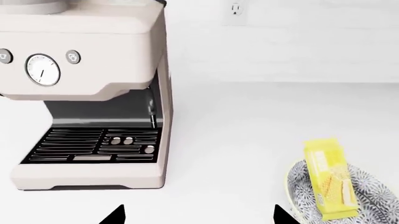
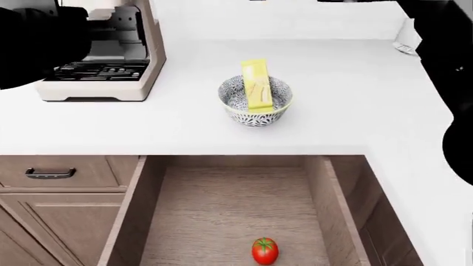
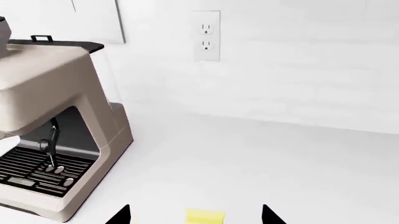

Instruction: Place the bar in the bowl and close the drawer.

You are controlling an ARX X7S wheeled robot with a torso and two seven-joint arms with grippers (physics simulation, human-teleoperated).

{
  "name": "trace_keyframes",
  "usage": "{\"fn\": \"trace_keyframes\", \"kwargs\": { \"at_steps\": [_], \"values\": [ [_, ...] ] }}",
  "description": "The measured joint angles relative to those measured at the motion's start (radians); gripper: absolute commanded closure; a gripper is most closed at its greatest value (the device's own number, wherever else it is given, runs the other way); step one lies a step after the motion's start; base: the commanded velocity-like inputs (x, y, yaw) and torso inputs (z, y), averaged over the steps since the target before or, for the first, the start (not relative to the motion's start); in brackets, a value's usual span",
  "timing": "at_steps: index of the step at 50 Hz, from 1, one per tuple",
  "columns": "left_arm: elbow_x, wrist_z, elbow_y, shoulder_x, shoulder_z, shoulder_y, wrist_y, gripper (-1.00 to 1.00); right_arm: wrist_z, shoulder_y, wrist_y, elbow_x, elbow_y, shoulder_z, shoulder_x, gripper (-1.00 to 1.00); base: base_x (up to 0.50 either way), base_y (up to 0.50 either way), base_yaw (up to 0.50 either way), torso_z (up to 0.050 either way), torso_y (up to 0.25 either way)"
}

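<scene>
On the white worktop (image 2: 355,111), near the middle of the head view, the bowl (image 2: 255,102) stands upright with the bar (image 2: 256,84) resting in it, tilted so its far end leans on the rim at 12 o'clock and sticks out above it. At 10 o'clock from the bowl, well apart, sits a beige espresso machine (image 2: 111,55) with a dark drip grille, its front facing the worktop's edge. Below that edge at 6 o'clock the drawer (image 2: 229,210) is pulled wide open, its plain wooden floor bare but for a small red tomato (image 2: 265,250) lying near the front. At 9 o'clock from the drawer a narrower small drawer (image 2: 52,173) with a dark handle is closed. The left end effector (image 1: 196,215) shows only two dark fingertips (image 1: 115,215), set wide apart with nothing between them; in its wrist view the bar and bowl lie just beside one tip. The right end effector (image 3: 194,215) likewise shows two spread tips with nothing pinched, the yellow end of the bar showing between them, and a wall outlet (image 3: 206,36) on the white wall behind
</scene>
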Motion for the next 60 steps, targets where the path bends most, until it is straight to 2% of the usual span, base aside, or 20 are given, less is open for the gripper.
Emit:
{"fn": "trace_keyframes", "kwargs": {
  "at_steps": [15, 20, 26, 38, 60],
  "values": [
    [-0.097, -0.079, 0.159, -0.055, -0.051, 0.052, 0.031, -1.00, 0.319, 0.088, -0.058, 0.137, -0.717, 0.025, 0.417, -1.00, 0.00, 0.00, 0.00, 0.000, 0.247],
    [-0.139, -0.106, 0.230, -0.081, -0.074, 0.075, 0.050, -1.00, 0.420, 0.084, -0.095, 0.146, -0.946, 0.034, 0.553, -1.00, 0.00, 0.26, 0.00, 0.000, 0.000],
    [-0.167, -0.128, 0.285, -0.105, -0.093, 0.092, 0.064, -1.00, 0.502, 0.076, -0.128, 0.153, -1.123, 0.045, 0.658, -1.00, 0.00, 0.50, 0.00, 0.000, 0.000],
    [-0.196, -0.148, 0.332, -0.128, -0.109, 0.100, 0.076, -1.00, 0.592, 0.075, -0.153, 0.158, -1.286, 0.060, 0.751, -1.00, 0.00, 0.50, 0.00, 0.000, 0.000],
    [-0.218, -0.163, 0.354, -0.132, -0.110, 0.095, 0.082, -1.00, 0.646, 0.074, -0.151, 0.163, -1.369, 0.079, 0.801, -1.00, 0.00, 0.50, 0.00, 0.000, 0.000]
  ]
}}
